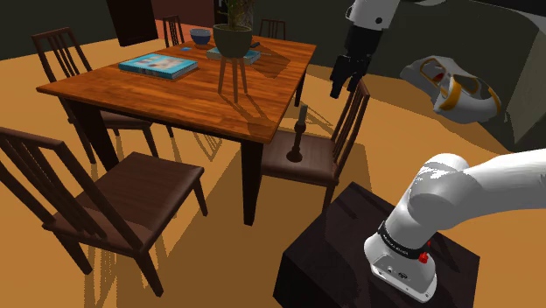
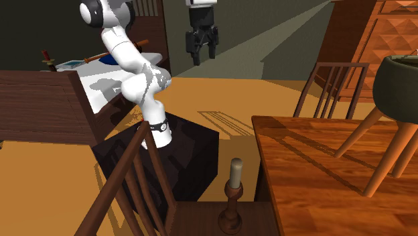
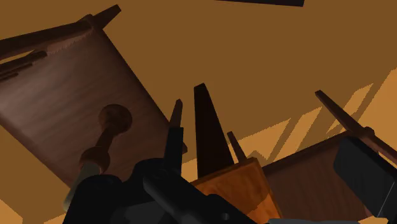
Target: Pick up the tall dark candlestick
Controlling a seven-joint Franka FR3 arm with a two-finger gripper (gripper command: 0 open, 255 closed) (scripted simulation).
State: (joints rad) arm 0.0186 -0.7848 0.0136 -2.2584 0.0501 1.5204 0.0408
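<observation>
Shows black gripper (image 1: 345, 87) raised high, with fingers spread apart, clasping nothing. Finds tall dark candlestick (image 1: 298, 136) upright on brown chair seat (image 1: 319, 166) below, well apart from gripper, just beside wooden table (image 1: 131, 87).

arm: the white arm (image 1: 455, 188) with dark joints rises at the near right, bends at the elbow and reaches up and to the far left.
wrist: the wrist (image 1: 369, 13) is high up and turns the hand downward, a little tilted.
gripper: the black gripper (image 1: 345, 86) hangs in the air.
fingers: the two fingers (image 3: 361, 175) stand apart and clasp nothing.
</observation>
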